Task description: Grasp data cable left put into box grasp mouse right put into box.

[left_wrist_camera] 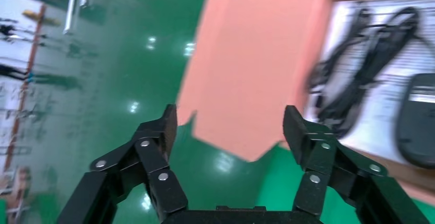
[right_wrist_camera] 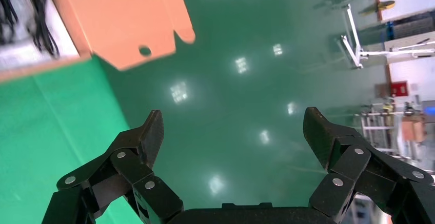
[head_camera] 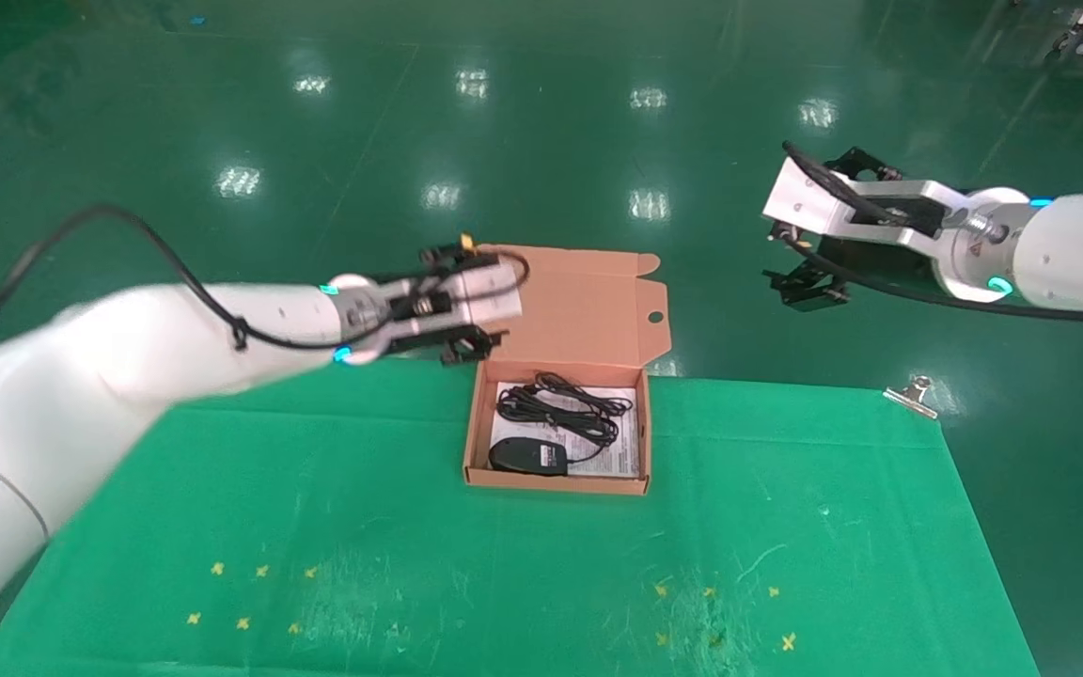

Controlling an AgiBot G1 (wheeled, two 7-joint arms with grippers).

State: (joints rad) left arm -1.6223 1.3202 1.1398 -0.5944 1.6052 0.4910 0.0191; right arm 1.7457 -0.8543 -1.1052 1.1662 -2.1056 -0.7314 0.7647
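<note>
Both of the task's things already lie inside the box (head_camera: 472, 442), which sits at the centre of the head view on the far edge of the green mat (head_camera: 786, 527). The data cable (head_camera: 562, 406) is a loose bundle of loops in the upper half of the tray, resting on the white leaflet (head_camera: 631, 451). The mouse (head_camera: 527, 456) lies in the lower left of the tray, just below the cable and close to the front wall. Whether its cord tangles with the cable bundle is too fine to tell.

The left gripper (head_camera: 468, 350) hangs at centre left of the head view, just beside the upper left corner of the box and level with the lid (head_camera: 588, 310), which stands open behind the tray. Its own wrist view shows the fingers spread wide with nothing between them, the salmon lid and the cable beyond. The right gripper (head_camera: 803, 282) hovers in the upper right of the head view, well apart from the box and over the bare floor. Its fingers are likewise spread and empty.

Judging from this, both placing steps look done and the arms are in the stage of clearing away from the box. A metal clip (head_camera: 913, 393) sits at the mat's far right corner, near neither arm.

The next move, as I judge it, calls only for drawing each arm back to rest without brushing the raised lid, the left one being the closer risk
</note>
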